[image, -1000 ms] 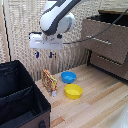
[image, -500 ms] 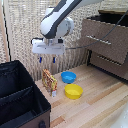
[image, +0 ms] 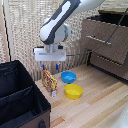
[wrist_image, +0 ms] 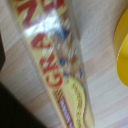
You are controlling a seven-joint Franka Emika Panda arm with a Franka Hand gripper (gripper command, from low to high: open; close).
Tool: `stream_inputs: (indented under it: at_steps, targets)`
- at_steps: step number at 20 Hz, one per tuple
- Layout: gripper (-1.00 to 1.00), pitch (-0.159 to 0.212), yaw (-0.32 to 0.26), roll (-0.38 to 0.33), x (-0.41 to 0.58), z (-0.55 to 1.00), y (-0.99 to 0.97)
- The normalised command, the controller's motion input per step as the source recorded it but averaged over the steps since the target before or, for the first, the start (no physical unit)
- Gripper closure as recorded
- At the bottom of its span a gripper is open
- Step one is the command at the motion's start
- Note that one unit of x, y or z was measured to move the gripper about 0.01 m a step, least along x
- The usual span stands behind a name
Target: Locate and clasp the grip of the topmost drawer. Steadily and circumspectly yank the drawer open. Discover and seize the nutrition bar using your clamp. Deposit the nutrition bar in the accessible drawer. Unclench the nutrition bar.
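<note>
The nutrition bar (image: 49,81), an orange, yellow and red packet, stands upright on the wooden surface and fills the wrist view (wrist_image: 60,65). My clamp (image: 50,67) hangs directly above it, open. Its two dark fingers (image: 44,66) are spread to either side of the packet's top edge and do not touch it. On the exterior view's right, the topmost drawer (image: 107,42) of the dark dresser has a silver bar (image: 97,40). Its front sticks out further than the drawer below, so it looks pulled out.
A blue bowl (image: 68,77) and a yellow bowl (image: 73,91) sit just to the exterior view's right of the bar; the yellow bowl's rim (wrist_image: 122,50) shows in the wrist view. A large black bin (image: 20,97) stands close on the exterior view's left.
The arm has lowered the clamp down and slightly to the exterior view's right, toward the top of the bar. The bar, bowls and drawer have not moved.
</note>
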Motion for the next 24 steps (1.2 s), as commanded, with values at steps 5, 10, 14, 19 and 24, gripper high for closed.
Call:
stream_inputs:
  at_steps: [5,10,14,19,24]
  targets:
    - [-1.00,0.062,0.282,-0.166,0.159,-0.17,0.01]
    - [-1.00,0.078,0.228,-0.137,0.161,-0.06,0.15]
    - [-1.00,0.062,0.147,-0.168,0.066,0.00,0.26]
    - [1.00,0.016,0.082,-0.048,0.021,-0.03,0.17]
    - [1.00,0.000,0.042,0.000,0.010,-0.02,0.01]
